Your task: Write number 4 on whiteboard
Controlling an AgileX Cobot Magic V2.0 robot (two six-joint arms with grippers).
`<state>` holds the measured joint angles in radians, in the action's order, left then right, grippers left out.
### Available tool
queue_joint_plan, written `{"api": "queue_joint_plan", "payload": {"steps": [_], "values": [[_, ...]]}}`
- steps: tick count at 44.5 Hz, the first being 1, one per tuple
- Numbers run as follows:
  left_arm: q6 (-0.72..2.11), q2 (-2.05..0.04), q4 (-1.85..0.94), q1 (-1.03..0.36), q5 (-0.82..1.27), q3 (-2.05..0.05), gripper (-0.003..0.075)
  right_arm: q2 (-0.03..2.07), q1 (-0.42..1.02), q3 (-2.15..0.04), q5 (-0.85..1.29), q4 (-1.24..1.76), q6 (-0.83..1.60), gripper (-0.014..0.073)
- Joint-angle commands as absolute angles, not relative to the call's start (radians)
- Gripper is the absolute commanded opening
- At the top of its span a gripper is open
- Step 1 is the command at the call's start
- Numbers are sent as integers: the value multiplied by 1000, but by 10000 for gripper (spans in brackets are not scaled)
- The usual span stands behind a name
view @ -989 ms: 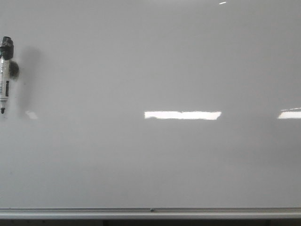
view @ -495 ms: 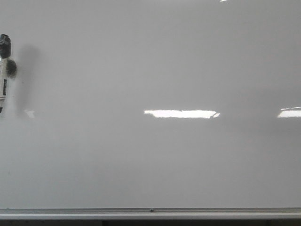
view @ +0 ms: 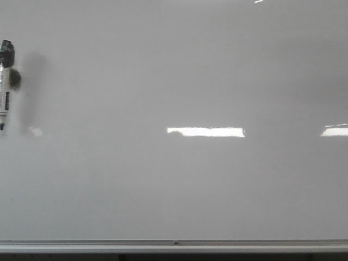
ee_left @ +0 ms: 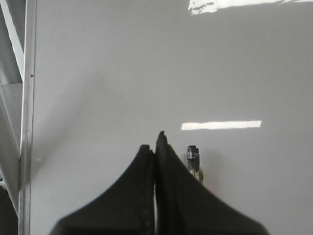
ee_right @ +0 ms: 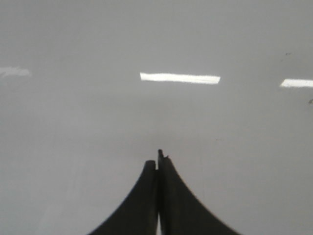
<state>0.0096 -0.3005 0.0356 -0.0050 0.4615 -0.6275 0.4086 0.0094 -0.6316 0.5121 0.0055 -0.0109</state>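
The whiteboard (view: 179, 65) fills the front view, glossy white with a bright light reflection (view: 205, 131). No number 4 shows on it in any view. A white marker pen with a black cap (view: 5, 81) hangs upright at the board's far left. Neither gripper shows in the front view. In the left wrist view my left gripper (ee_left: 155, 144) is shut, jaws pressed together over the board. The marker (ee_left: 194, 159) peeks out just beside one finger, not between the jaws. In the right wrist view my right gripper (ee_right: 157, 159) is shut and empty over bare board.
The board's silver-grey metal lower edge (view: 174, 246) runs along the bottom of the front view. In the left wrist view a metal frame edge (ee_left: 27, 98) borders the board, with grey structure (ee_left: 10, 112) beyond it.
In the front view the marker shifted slightly left and up, then partly back. The middle light reflection grew shorter at its right end.
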Motion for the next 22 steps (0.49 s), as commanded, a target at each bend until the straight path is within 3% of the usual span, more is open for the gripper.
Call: {"api": "queue_joint_plan", "payload": {"steps": [1,22], "values": [[0,-365,30,-13,403,-666,-20,490,7,-668,457,8,0,-118],[0,-509,16,-13,451,-643,-16,684,7,-658,452,8,0,-112]]}}
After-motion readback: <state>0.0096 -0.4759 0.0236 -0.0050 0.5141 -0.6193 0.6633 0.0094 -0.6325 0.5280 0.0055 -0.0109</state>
